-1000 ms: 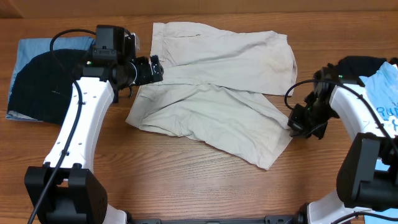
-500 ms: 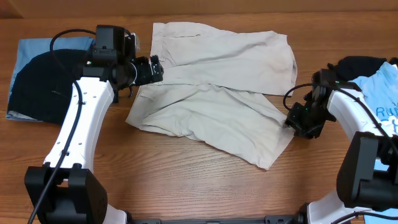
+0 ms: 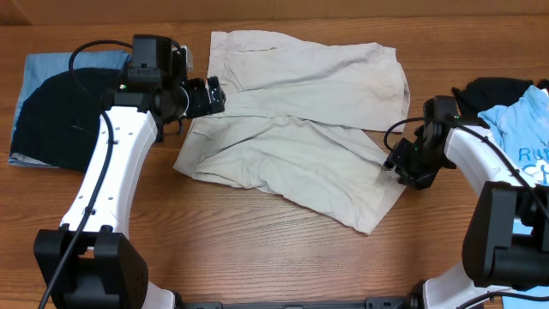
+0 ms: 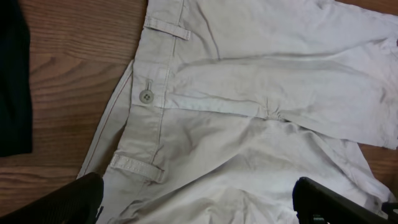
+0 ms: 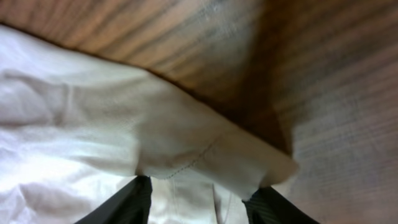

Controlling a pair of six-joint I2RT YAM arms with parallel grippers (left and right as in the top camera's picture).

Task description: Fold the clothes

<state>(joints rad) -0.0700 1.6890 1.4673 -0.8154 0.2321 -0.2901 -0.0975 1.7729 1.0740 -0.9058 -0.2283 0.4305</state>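
Overhead, the shorts lie limp: probably light, soft cotton. At a leg hem, not yet gripped, the right fingers stand half-parted; the left fingers are wide.

A wooden table with a pronounced grain carries two small heaps of laundry at its opposite ends. At the left end, a black knit garment lies in a rounded shape on top of a folded light blue cloth, whose edges show behind and below it. At the right end, a light blue T-shirt with darker blue lettering rests against another dark garment behind it.
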